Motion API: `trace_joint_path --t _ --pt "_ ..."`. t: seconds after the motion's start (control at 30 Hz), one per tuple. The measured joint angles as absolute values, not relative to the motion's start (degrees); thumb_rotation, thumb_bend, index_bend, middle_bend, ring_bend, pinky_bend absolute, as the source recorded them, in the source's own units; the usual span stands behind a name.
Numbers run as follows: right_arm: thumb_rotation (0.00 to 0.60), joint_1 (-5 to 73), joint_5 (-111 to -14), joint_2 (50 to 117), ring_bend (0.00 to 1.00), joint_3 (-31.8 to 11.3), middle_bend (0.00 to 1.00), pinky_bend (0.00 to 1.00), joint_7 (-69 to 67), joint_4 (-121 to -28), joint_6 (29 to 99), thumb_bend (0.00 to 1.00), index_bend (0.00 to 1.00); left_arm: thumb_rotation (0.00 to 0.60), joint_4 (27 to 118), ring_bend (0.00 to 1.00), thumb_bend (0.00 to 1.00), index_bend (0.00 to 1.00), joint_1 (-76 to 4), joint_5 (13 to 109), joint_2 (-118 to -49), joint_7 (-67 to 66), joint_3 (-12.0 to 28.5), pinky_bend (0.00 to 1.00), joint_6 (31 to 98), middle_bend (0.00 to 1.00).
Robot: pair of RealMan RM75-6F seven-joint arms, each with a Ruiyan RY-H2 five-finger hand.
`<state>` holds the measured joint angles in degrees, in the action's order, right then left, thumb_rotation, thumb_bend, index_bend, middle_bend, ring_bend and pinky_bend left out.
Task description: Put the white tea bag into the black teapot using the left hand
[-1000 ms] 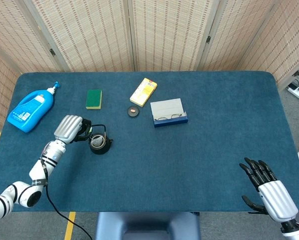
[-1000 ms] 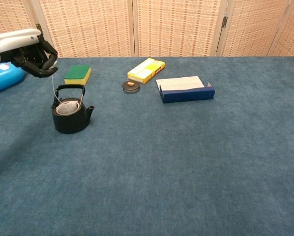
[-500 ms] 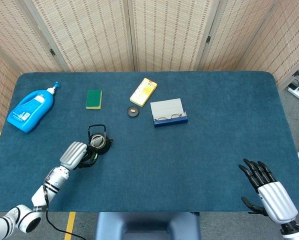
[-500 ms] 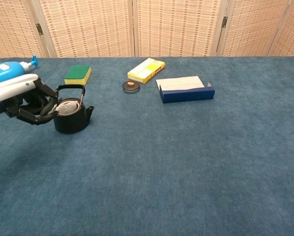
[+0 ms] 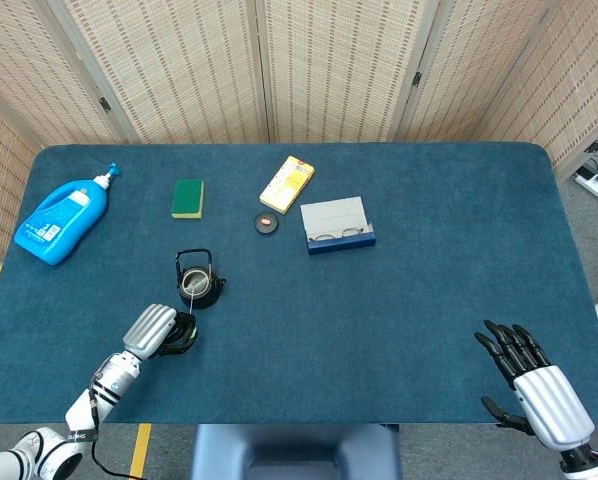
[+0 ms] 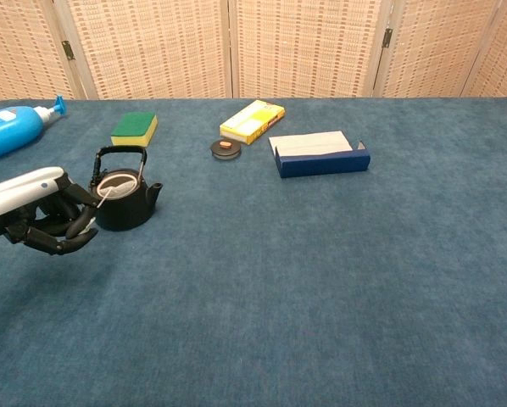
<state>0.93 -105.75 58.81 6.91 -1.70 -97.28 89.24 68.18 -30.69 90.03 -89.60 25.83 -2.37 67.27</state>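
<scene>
Head view: black teapot upright on blue table, white tea bag inside its open top. Thin string runs from pot down to left hand, fingers curled around it, just below pot. Right hand at lower right, fingers spread, holding nothing.

Chest view: left hand beside teapot, string taut between them.

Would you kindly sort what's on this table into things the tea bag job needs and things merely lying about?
Needed: black teapot, tea bag string, left hand.

Lying about: sponge, blue bottle, yellow box, blue case, small round lid.
</scene>
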Motion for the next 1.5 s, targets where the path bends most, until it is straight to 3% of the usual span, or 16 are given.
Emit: trace_joint_path --t 0.27,0.33,0.4,0.5,0.67,0.8,1.03,1.23,1.27,1.33,1.4,1.5 --pt "0.6 0.8 -106.2 58.9 0.0 7.1 0.0 0.0 -1.5 -97.1 89.6 0.31 0.0 0.6 66.2 1.0 0.61 0.62 -30.0 89.9 -91.2 27.1 -3.2 1.0 65.9 1.0" --pt "0.6 0.8 -106.2 58.9 0.0 7.2 0.0 0.0 -1.6 -97.0 89.6 0.31 0.0 0.6 65.3 1.0 0.57 0.52 -29.8 89.9 -91.8 27.5 -3.4 1.0 65.9 1.0" --pt "0.6 0.8 -106.2 58.9 0.0 7.2 0.0 0.0 -1.6 -97.0 89.6 0.31 0.0 0.6 64.6 1.0 0.48 0.35 -29.5 90.0 -92.2 27.8 -3.2 1.0 66.6 1.0" --pt "0.6 0.7 -106.4 58.9 0.0 7.3 0.0 0.0 -1.4 -97.0 89.7 0.31 0.0 0.6 64.2 1.0 0.35 0.17 -29.1 90.1 -92.5 28.0 -2.6 1.0 68.3 1.0" --pt "0.6 0.7 -106.3 58.9 0.0 7.3 0.0 0.0 -1.4 -97.0 89.7 0.31 0.0 0.6 63.9 1.0 0.18 0.01 -28.1 90.0 -92.6 27.9 -1.6 1.0 70.4 1.0" --pt "0.6 0.7 -106.2 58.9 0.0 7.3 0.0 0.0 -1.5 -97.0 89.9 0.31 0.0 0.6 64.0 1.0 0.12 0.0 -27.8 90.0 -92.2 28.0 -1.4 1.0 71.1 1.0" --pt "0.6 0.6 -106.3 58.7 0.0 7.3 0.0 0.0 -1.9 -96.9 90.3 0.31 0.0 0.6 67.6 1.0 0.12 0.0 -27.2 90.6 -89.0 26.7 -1.0 1.0 73.1 1.0" --pt "0.6 0.5 -106.4 58.4 0.0 7.3 0.0 0.0 -2.7 -96.6 90.7 0.31 0.0 0.6 76.7 1.0 0.12 0.0 -25.8 91.3 -80.6 23.7 -0.8 1.0 76.4 1.0" --pt "0.6 0.5 -106.5 58.4 0.0 7.3 0.0 0.0 -2.8 -96.5 90.8 0.31 0.0 0.6 79.1 0.97 0.12 0.0 -25.2 91.3 -78.1 22.4 -0.9 1.0 77.1 0.99" --pt "0.6 0.5 -106.6 58.3 0.0 7.3 0.0 0.0 -3.0 -96.4 90.8 0.31 0.0 0.6 82.4 0.82 0.12 0.01 -24.2 91.1 -74.2 19.4 -1.1 0.92 78.2 0.87" --pt "0.6 0.5 -106.7 58.2 0.0 7.4 0.0 0.0 -3.0 -96.5 90.8 0.31 0.0 0.6 86.9 0.57 0.12 0.03 -22.4 90.7 -69.9 14.6 -1.5 0.7 79.8 0.63" --pt "0.6 0.5 -106.8 58.2 0.0 7.5 0.0 0.0 -3.0 -96.6 90.8 0.31 0.0 0.6 93.8 0.34 0.12 0.03 -18.4 90.3 -65.0 7.1 -2.7 0.44 83.7 0.39"
